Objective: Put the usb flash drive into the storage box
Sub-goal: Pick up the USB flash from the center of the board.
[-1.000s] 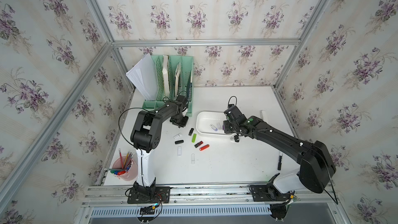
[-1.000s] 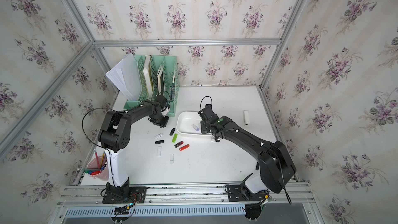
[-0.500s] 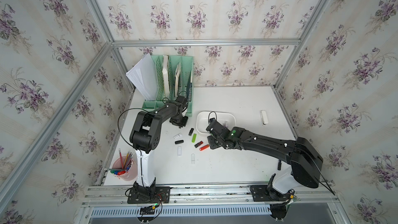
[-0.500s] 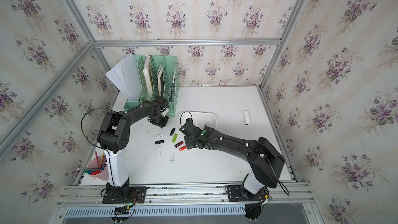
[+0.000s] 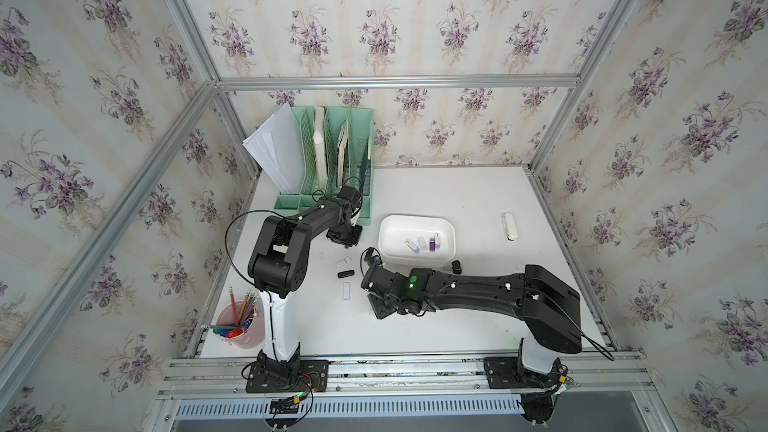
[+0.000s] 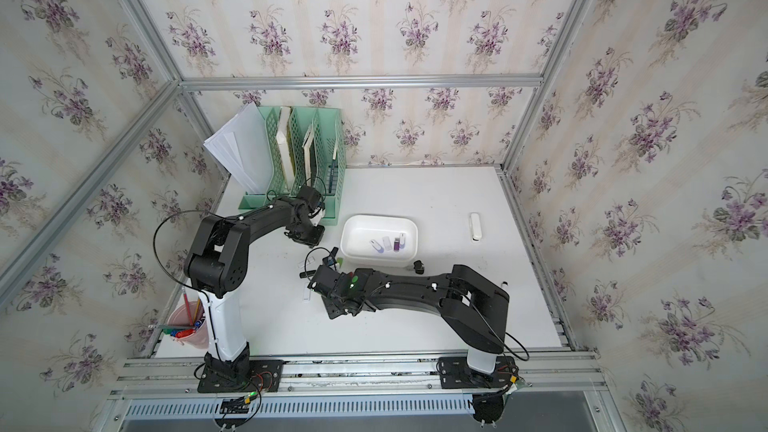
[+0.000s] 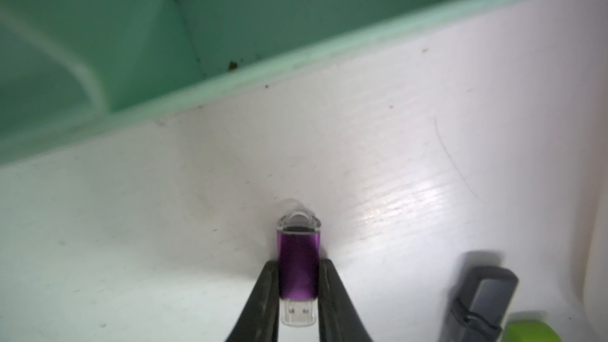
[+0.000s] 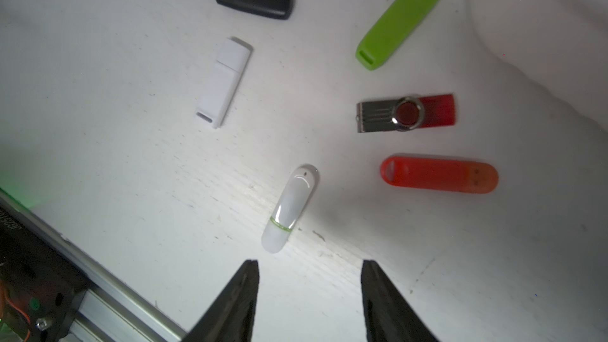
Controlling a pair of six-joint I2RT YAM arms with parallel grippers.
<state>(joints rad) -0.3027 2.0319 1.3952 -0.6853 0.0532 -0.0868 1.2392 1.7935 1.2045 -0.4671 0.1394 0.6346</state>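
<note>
White tabletop: toward its back left corner, beside the green organizer, the left gripper clamps the purple usb flash drive. Meanwhile the right gripper stands spread, empty. Mid-tabletop sits the storage box.

I see bare table behind the storage box, toward the back wall, so a gripper could pass there. In front of the box the right arm lies across, and the left arm and green file organizer stand just off one short end.
</note>
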